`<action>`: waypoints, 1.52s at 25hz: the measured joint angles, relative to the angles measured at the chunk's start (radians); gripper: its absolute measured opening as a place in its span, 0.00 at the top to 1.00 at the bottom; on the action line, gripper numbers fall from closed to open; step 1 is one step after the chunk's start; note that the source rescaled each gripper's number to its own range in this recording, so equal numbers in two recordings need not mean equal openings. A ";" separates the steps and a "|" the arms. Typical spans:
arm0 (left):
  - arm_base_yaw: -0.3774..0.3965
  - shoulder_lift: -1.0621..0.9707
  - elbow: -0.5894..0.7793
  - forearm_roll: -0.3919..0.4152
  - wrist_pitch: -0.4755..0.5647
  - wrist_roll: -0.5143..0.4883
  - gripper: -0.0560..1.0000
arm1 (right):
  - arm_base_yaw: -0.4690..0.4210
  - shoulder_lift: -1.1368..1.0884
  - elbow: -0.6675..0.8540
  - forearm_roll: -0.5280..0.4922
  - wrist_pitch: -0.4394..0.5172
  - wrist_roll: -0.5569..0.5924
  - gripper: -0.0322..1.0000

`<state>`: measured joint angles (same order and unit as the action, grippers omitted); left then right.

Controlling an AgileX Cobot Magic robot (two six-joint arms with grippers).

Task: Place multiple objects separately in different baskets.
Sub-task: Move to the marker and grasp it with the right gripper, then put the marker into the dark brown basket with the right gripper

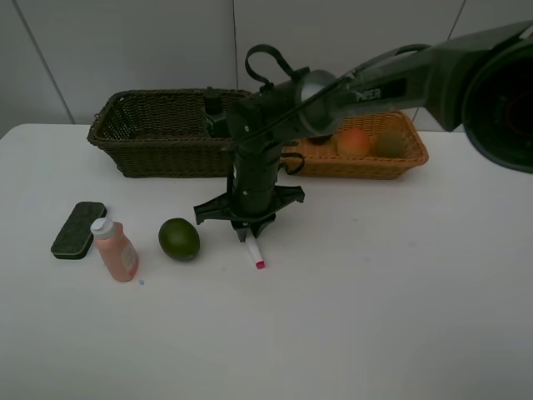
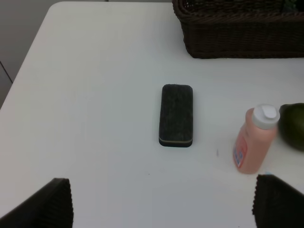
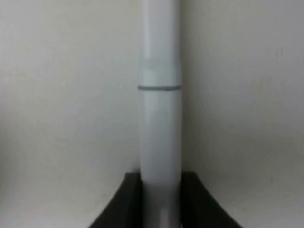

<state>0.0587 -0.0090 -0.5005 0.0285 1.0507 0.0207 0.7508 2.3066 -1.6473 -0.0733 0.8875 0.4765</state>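
Exterior high view shows two woven wicker baskets at the back of the white table (image 1: 375,292) and four loose things in front. From the left, these are one flat, dark green eraser block (image 1: 78,230), one upright pink bottle (image 1: 116,249) with a white cap just beside it, one round, smooth green fruit (image 1: 179,239), and one slim white marker (image 1: 254,252) with a pink tip. The right tool (image 1: 250,232) reaches across the middle and pinches the marker near its upper end. The right wrist view shows the marker's barrel (image 3: 159,118) clamped between two dark fingers; whether its tip touches the table cannot be told. Behind, the deeper dark basket (image 1: 150,137) holds one dark pump bottle (image 1: 214,112), half hidden by the right arm (image 1: 333,92). To the right, the shallower orange-tan basket (image 1: 400,162) holds one orange-red peach (image 1: 354,142) and one brown kiwi (image 1: 390,143); the arm covers its left end. In the left wrist view the left tool (image 2: 164,203) is spread wide and empty above the table, only its two ribbed black fingertips (image 2: 54,204) in frame; the fruit there is cut off at the edge.
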 joint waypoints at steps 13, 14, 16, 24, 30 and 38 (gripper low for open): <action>0.000 0.000 0.000 0.000 0.000 0.000 0.00 | 0.000 -0.095 -0.001 0.000 0.095 -0.027 0.97; 0.000 0.000 0.000 0.000 0.000 0.000 0.00 | 0.000 -0.109 -0.001 0.000 0.103 -0.030 0.97; 0.000 0.000 0.000 0.000 0.000 0.000 0.00 | 0.000 -0.140 -0.001 0.000 0.110 -0.040 0.97; 0.000 0.000 0.000 0.000 0.000 0.000 0.00 | 0.000 -0.187 -0.134 0.000 0.198 -0.109 0.97; 0.000 0.000 0.000 0.000 0.000 0.000 0.00 | 0.000 -0.187 -0.269 0.000 0.205 -0.157 0.97; 0.000 0.000 0.000 0.000 0.000 0.000 0.00 | 0.000 -0.187 -0.317 0.005 0.016 -0.207 0.97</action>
<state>0.0587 -0.0090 -0.5005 0.0285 1.0507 0.0207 0.7508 2.1192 -1.9639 -0.0687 0.9031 0.2691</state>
